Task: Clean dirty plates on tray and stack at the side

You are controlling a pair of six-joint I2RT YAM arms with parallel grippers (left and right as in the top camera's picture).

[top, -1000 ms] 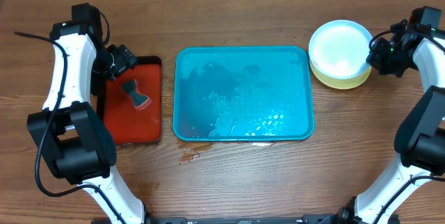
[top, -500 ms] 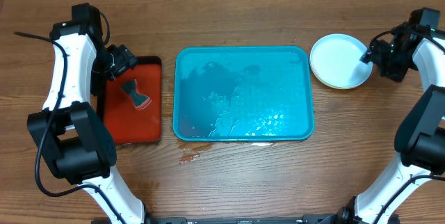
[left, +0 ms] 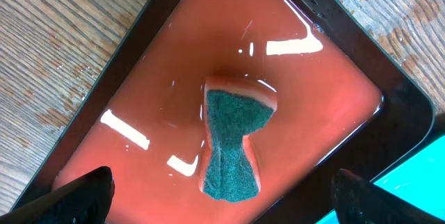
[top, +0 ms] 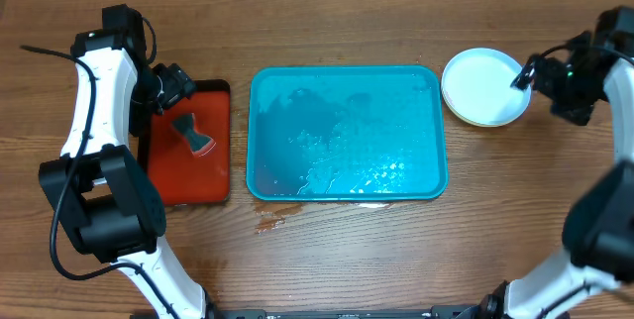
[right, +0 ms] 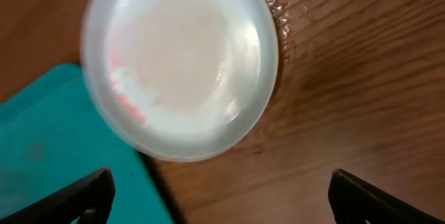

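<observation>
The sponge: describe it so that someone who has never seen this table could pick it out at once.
Start at the big turquoise tray in the middle; on its left lies a smaller red tray with a black rim. The sponge lies in that red tray: hourglass-shaped, dark green on top, alone there.

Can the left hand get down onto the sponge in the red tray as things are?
Probably yes. The sponge lies alone in the red tray, in shallow liquid, directly below the wide-open left hand. Nothing covers it or stands between the two.
</observation>
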